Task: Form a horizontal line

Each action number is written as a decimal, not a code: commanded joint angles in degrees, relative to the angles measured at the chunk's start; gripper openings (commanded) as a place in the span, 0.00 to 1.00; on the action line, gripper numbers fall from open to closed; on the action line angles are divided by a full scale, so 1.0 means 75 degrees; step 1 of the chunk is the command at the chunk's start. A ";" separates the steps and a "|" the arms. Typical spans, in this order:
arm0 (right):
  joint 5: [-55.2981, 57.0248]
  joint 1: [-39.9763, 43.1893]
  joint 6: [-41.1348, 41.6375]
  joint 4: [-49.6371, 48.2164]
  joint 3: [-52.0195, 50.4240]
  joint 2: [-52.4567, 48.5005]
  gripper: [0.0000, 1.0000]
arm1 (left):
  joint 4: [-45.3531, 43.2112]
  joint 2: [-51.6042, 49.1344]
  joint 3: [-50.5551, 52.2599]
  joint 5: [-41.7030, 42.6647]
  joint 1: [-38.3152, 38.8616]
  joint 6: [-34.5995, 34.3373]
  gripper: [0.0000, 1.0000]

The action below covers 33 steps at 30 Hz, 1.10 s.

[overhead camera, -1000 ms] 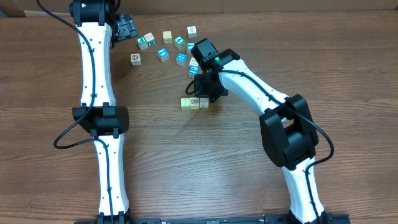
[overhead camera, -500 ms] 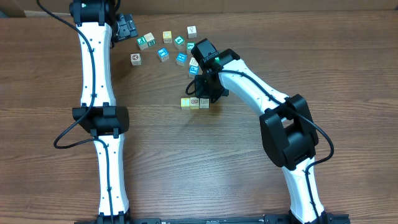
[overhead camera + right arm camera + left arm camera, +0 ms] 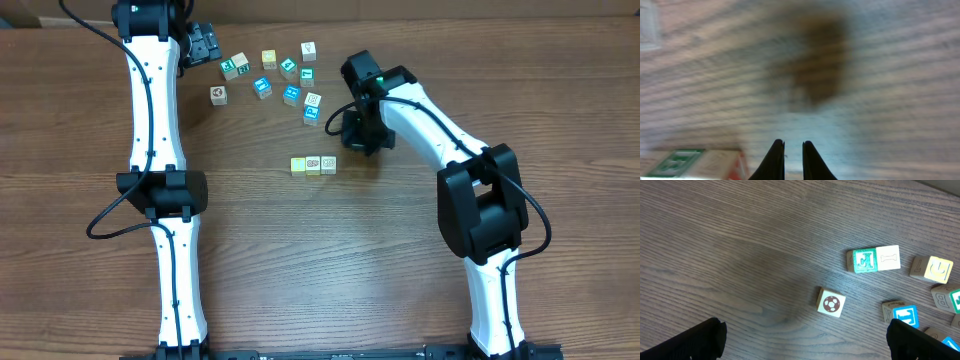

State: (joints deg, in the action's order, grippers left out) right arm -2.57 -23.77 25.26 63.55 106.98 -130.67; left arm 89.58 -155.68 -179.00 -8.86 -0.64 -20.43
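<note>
Horizontal line (image 3: 313,165) of small wooden cubes lies near the middle of the brown wood-grain table (image 3: 300,260). The overhead view shows 3 cubes there, touching side by side: 1 yellow-green at the left end and 2 cream-white with dark marks.

The right gripper (image 3: 793,145) is just beside the row's right end, clear of it. Its 2 black fingers are nearly together, with only a slit between them and nothing in it. The right wrist view is blurred.

The left gripper (image 3: 804,330) hangs at the far edge with its fingers spread wide and empty. Below it lies a cream cube with a brown round mark (image 3: 830,303). Loose teal-faced cubes (image 3: 290,94) are scattered beyond the row.
</note>
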 commanded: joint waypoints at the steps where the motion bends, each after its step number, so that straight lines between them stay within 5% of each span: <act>1: -0.0017 -0.0172 0.0029 0.0326 0.0131 0.0309 0.09 | -0.0009 0.0227 -0.0134 -0.0073 -0.0012 0.0093 1.00; 33: -0.0306 -0.0697 0.0032 0.0134 0.0131 0.0306 0.09 | -0.0009 0.0227 -0.0134 -0.0073 -0.0012 0.0093 1.00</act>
State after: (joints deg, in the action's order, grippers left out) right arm -4.32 -29.02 25.28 64.69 106.98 -130.67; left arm 89.58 -155.68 -179.00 -8.86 -0.64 -20.43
